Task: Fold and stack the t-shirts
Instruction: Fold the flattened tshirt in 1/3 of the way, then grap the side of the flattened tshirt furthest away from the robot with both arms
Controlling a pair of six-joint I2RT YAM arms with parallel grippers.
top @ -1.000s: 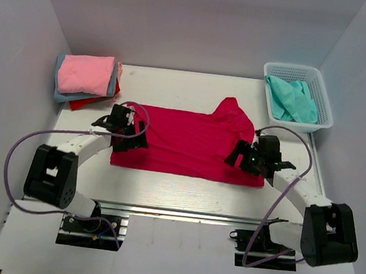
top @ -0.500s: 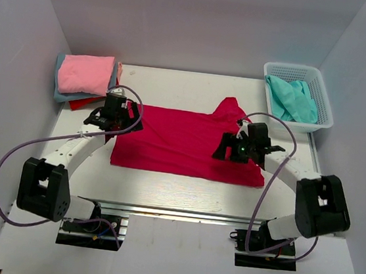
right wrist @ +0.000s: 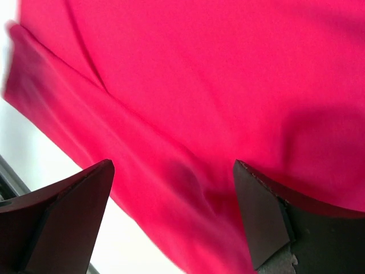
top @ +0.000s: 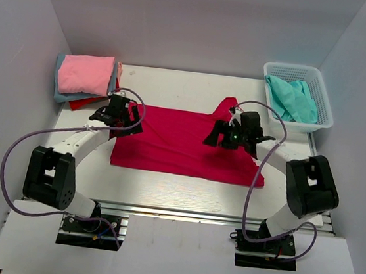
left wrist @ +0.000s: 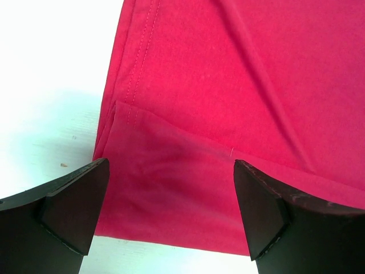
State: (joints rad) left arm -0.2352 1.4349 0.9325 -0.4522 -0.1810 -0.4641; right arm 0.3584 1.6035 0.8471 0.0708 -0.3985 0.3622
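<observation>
Plainly, the crimson shirt [top: 182, 147] lies flat in the middle of the table [top: 164, 188], with its long axis running left to right across the top view and one sleeve jutting toward the upper right. The left gripper [top: 127, 119] hangs over the shirt's upper-left corner. The right gripper [top: 217, 136] hangs over the cloth right of centre, just below that sleeve and inside the shirt's right edge.

Both pairs of jaws are spread wide and hold nothing. In the left wrist view the shirt's edge, with a doubled flap and a stitched hem, sits between and just beyond the fingers, and bare table shows at the left of the frame. In the right wrist view red cloth fills nearly everything between the fingers, with table only at the lower left. I cannot tell from either view whether the fingertips touch the cloth.

The left arm looks better placed, since an edge already lies within its span. The right one faces flat cloth, so it would probably have to reach outward to an edge or pinch up a ridge. A matched grip at both ends looks needed to fold across the long axis.

A folded stack [top: 84, 79] with a pink shirt [top: 84, 71] on top sits at the upper left. A teal shirt [top: 293, 100] waits in the basket [top: 270, 69] at the upper right.
</observation>
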